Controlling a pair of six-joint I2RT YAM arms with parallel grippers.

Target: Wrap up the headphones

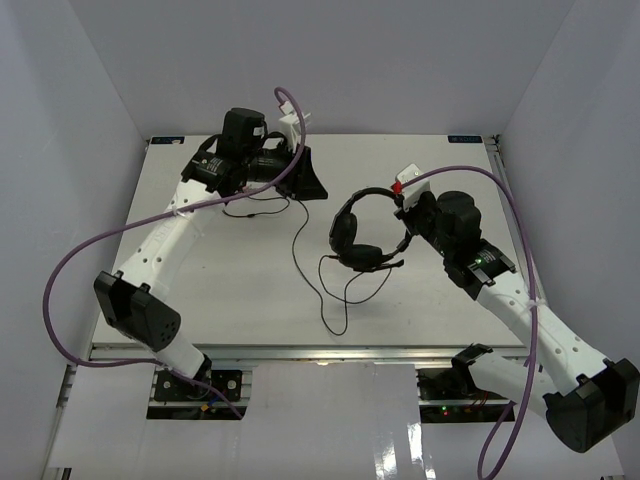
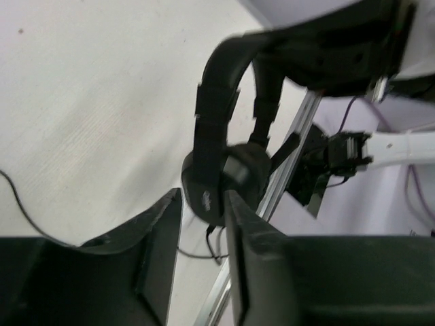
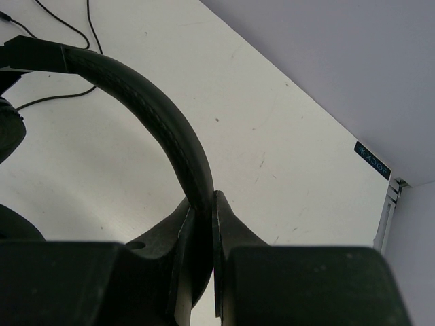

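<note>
The black headphones (image 1: 360, 235) hang tilted in the air over the table's middle, earcups down. My right gripper (image 1: 403, 208) is shut on the thin headband (image 3: 149, 102), which passes between its fingers (image 3: 204, 204). The thin black cord (image 1: 300, 250) runs from the earcups toward the front, loops, then runs back left toward my left arm. Part of it shows in the right wrist view (image 3: 61, 20). My left gripper (image 1: 312, 185) is just left of the headphones, pointing at them, its fingers (image 2: 160, 258) a small gap apart with nothing between them.
The white table (image 1: 220, 300) is walled in white at the back and both sides. A metal rail (image 1: 300, 352) runs along the front edge. Thick purple cables (image 1: 100, 240) arc off both arms. A small label (image 3: 372, 161) marks the far right corner.
</note>
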